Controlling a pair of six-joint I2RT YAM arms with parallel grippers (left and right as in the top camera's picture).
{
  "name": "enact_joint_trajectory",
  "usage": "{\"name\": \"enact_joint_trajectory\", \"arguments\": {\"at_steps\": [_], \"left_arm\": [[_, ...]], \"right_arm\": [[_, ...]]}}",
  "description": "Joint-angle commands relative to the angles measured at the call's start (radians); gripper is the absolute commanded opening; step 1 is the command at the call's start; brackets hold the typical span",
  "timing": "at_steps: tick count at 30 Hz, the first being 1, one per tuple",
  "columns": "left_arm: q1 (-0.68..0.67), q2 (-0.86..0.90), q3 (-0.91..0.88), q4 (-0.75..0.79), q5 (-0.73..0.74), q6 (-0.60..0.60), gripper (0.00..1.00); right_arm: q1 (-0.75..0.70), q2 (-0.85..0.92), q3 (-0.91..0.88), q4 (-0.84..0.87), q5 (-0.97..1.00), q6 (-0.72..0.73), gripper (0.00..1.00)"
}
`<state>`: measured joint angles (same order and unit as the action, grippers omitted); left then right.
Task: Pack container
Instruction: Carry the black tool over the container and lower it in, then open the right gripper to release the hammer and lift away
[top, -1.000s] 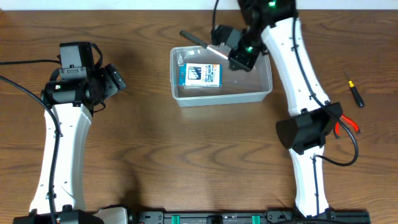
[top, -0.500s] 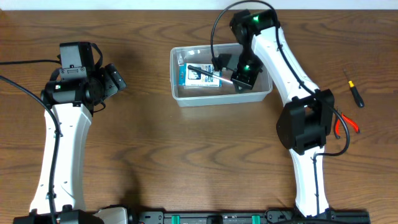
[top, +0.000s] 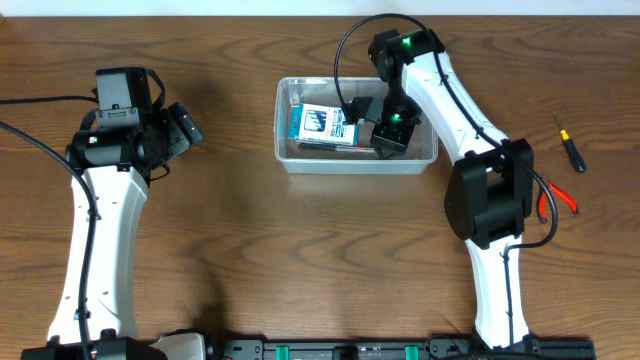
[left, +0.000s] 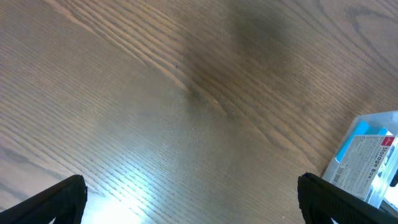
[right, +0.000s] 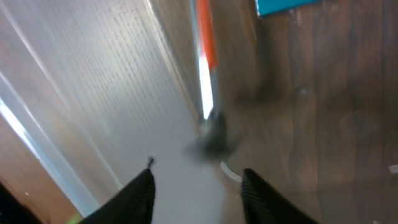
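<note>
With our right jaws parted and empty inside the container (top: 350, 163), we risk snagging the orange-banded tool (right: 205, 56) just ahead when lifting; left jaws gape wide.

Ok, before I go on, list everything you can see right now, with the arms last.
container: one, clear plastic, far middle of the table.
box: one, blue and white, inside the container, left part.
thin tool: one, orange and white with a dark tip, blurred, in the container just past the right gripper's fingertips.
screwdriver: one, black with a yellow band, on the table at far right.
pliers: one, red handles, on the table, partly hidden by the right arm.
table: one, brown wood.
left gripper: open, empty, over bare table at left.
right gripper: open, down in the container beside the box.
</note>
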<state>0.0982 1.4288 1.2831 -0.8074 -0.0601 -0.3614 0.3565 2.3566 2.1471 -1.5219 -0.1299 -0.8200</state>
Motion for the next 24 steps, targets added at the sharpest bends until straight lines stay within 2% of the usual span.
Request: {"name": "enact_joint_trajectory", "arguments": {"at_steps": [1, 4, 7, 13, 17, 19, 22, 24], "left_arm": [[0.004, -0.003, -0.006, -0.002, -0.016, 0.017, 0.98], [0.004, -0.003, -0.006, -0.002, -0.016, 0.017, 0.98], [0.004, -0.003, -0.006, -0.002, -0.016, 0.017, 0.98], [0.004, -0.003, -0.006, -0.002, -0.016, 0.017, 0.98], [0.004, -0.003, -0.006, -0.002, -0.016, 0.017, 0.98], [0.004, -0.003, -0.006, -0.002, -0.016, 0.017, 0.98], [0.004, -0.003, -0.006, -0.002, -0.016, 0.017, 0.98], [0.004, -0.003, -0.006, -0.002, -0.016, 0.017, 0.98]], "right_arm": [[-0.005, -0.032, -0.003, 0.006, -0.001, -0.003, 0.48], [-0.006, -0.032, -0.003, 0.033, -0.001, 0.041, 0.48], [-0.012, -0.033, 0.003, 0.053, 0.000, 0.095, 0.59], [-0.038, -0.047, 0.056, 0.049, -0.001, 0.219, 0.56], [-0.080, -0.074, 0.168, 0.008, 0.015, 0.349, 0.53], [-0.125, -0.096, 0.252, -0.034, 0.066, 0.476, 0.55], [-0.197, -0.130, 0.329, -0.100, 0.077, 0.571, 0.66], [-0.253, -0.152, 0.357, -0.139, 0.078, 0.616, 0.61]]}}
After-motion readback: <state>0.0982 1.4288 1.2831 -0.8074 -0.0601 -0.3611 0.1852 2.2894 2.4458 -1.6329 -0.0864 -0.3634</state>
